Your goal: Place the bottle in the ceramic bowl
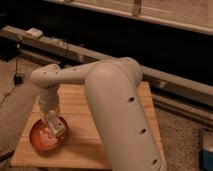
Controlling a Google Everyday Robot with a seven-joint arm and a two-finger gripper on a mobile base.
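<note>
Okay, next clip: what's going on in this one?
A single robot arm reaches down over a wooden table, with its claw lowered over the ceramic bowl near the table's front left corner. The bottle is at the claw, over the bowl's right side. Whether it rests on the bowl or is held just above it can't be told from this view.

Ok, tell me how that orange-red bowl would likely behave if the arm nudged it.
The ceramic bowl looks shallow and wide, so it would probably slide on the smooth wooden table rather than tip. Being ceramic, it is likely heavy for its size and could chip. The gripper sits right over it, near the table's left edge.
</note>
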